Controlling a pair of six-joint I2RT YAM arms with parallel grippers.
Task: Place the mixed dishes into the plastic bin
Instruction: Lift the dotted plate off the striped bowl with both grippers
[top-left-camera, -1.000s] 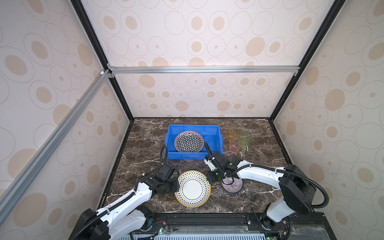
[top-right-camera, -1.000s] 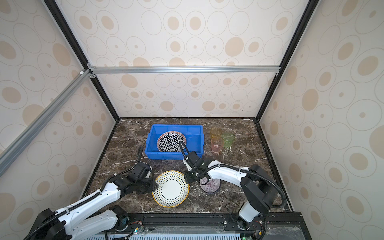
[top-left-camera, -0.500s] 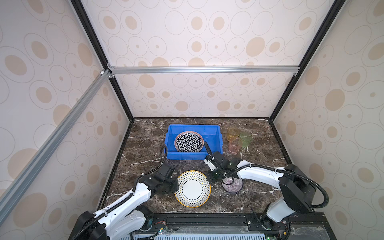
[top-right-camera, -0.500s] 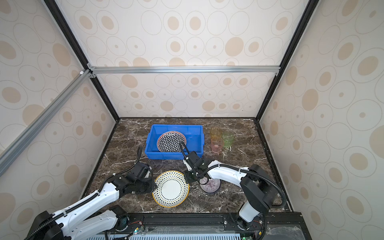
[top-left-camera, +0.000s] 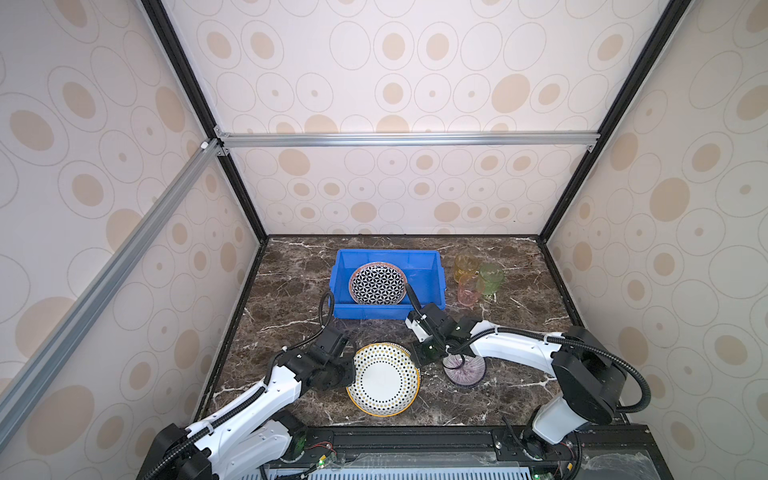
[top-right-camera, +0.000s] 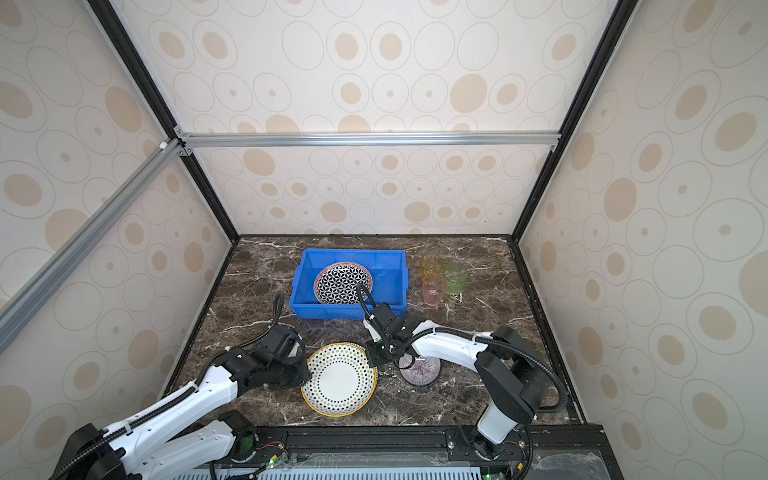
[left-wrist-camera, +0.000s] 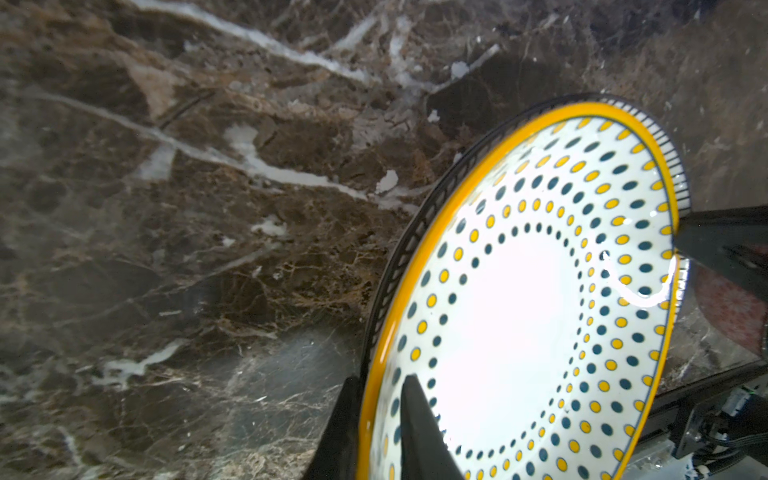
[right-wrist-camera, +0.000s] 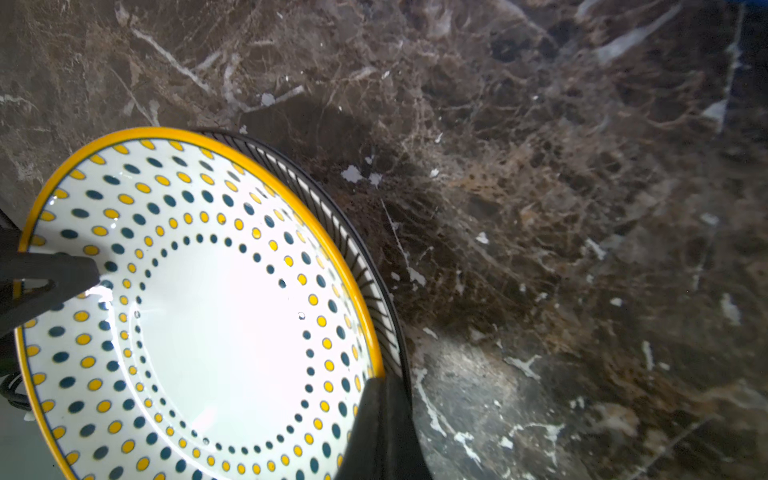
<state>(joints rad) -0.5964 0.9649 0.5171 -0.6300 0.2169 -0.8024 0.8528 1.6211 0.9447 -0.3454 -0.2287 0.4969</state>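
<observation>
- Marble worktop (top-left-camera: 291, 291) inside the spotted-wall booth carried everything. The bin (top-left-camera: 386, 252) sat at the back with the lattice plate (top-left-camera: 377, 283) already in it.
- Your left hand (left-wrist-camera: 380, 428) had changed. Over the last second its jaws drew in. Its fingers (left-wrist-camera: 419, 436) now sat one on the face and one outside the left rim of the dotted plate (top-left-camera: 383, 380), not yet pinching it.
- That plate lay near the front edge, on top of the striped plate (right-wrist-camera: 374, 282), whose rim showed just beyond it. You could not tell from the wrist view whether the outer finger had caught the striped rim too.
- Your right hand (top-left-camera: 424, 356) had moved slightly left. It was pressed together and empty, its tip against the opposite rim of the dotted plate, just beside the bowl (top-left-camera: 464, 369).
- The dotted plate had shifted slightly toward the front left. The tumblers (top-left-camera: 490, 277) stood right of the bin, well apart from both hands.
- The left grip was not yet made, so closing it before a lift toward the bin seemed the likely next move. By my reckoning one dish was in, and two plates, the bowl and three tumblers remained.
- A thin pinch on a glazed rim could have slipped or dragged the striped plate along, so you would have wanted the right hand bracing until the hold was firm.
</observation>
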